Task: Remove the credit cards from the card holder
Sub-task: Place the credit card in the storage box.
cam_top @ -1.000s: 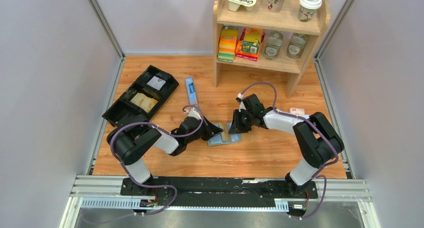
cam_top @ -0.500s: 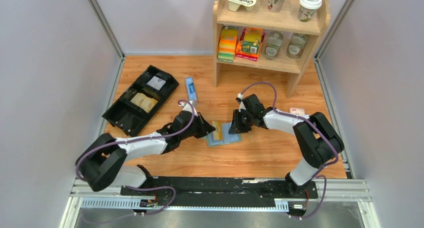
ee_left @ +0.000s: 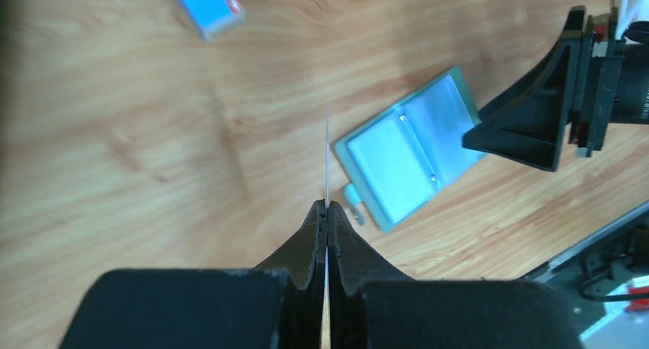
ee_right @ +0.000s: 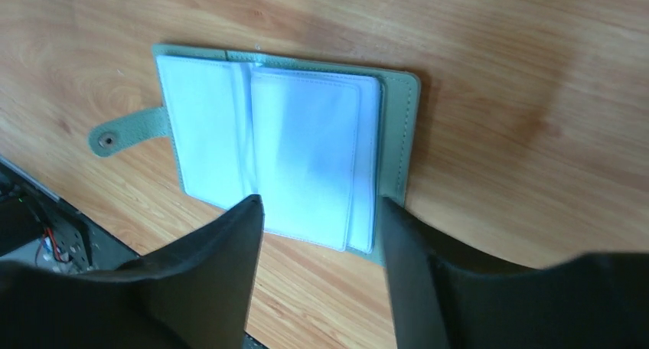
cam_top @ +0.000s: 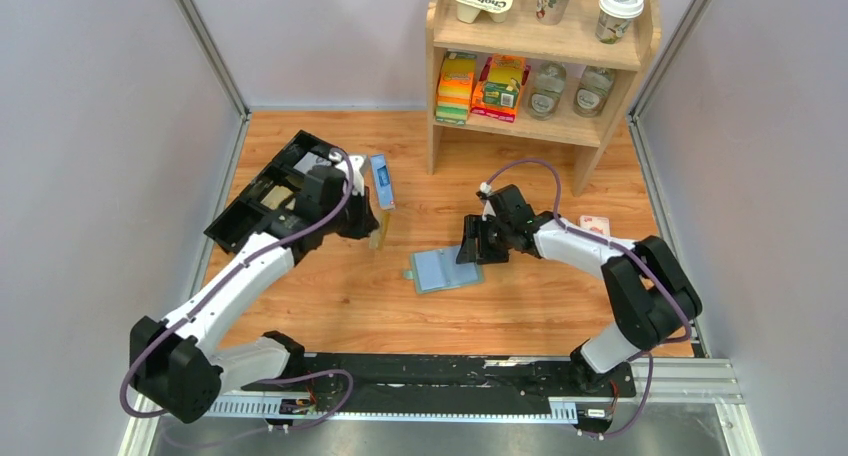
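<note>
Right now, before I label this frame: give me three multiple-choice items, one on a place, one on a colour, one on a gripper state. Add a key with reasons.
1. Where is the card holder?
A) flat on the table, just below the right gripper
B) lifted clear of the table
C) clamped in the right gripper

2. What colour are its pocket pages?
A) red
B) pale blue
C) black

3. What is the left gripper doing?
A) open, empty
B) shut on the card holder
C) shut on a credit card

Key:
1 A: it lies open on the wood, with the right fingers spread above it.
2 B: the right wrist view shows pale blue pages.
3 C: the left wrist view shows the jaws pinching a thin card edge-on.
</note>
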